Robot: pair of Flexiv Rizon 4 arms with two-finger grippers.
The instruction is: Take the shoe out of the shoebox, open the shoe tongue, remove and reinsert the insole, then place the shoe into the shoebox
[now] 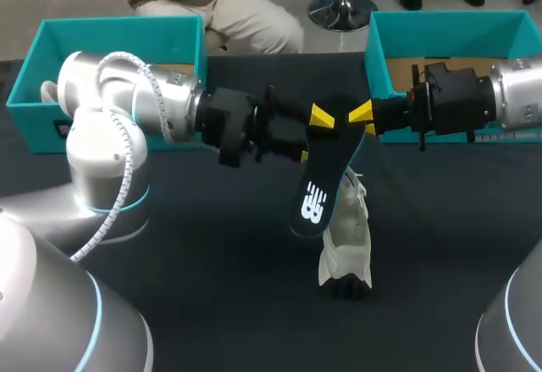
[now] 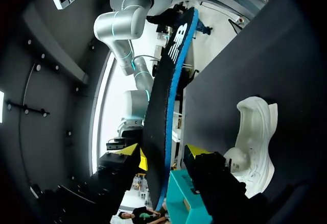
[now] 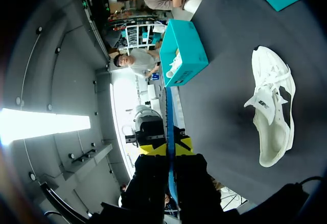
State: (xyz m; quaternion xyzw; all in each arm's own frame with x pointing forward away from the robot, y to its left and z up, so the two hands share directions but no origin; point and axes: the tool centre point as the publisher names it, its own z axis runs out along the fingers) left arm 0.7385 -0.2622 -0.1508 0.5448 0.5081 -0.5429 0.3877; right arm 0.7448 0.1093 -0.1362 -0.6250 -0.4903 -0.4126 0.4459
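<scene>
Your right gripper (image 1: 361, 115) is clamped on the top end of the insole (image 1: 318, 186), which hangs above the white shoe (image 1: 347, 236) on the table. The left gripper (image 1: 318, 119) is at it too, but I can't tell if it's holding. I'd aim the free end into the shoe's opening first, then lower slowly.

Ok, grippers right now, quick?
Left gripper: open, insole between its fingers, not clamped.
Right gripper: shut on the insole.
</scene>
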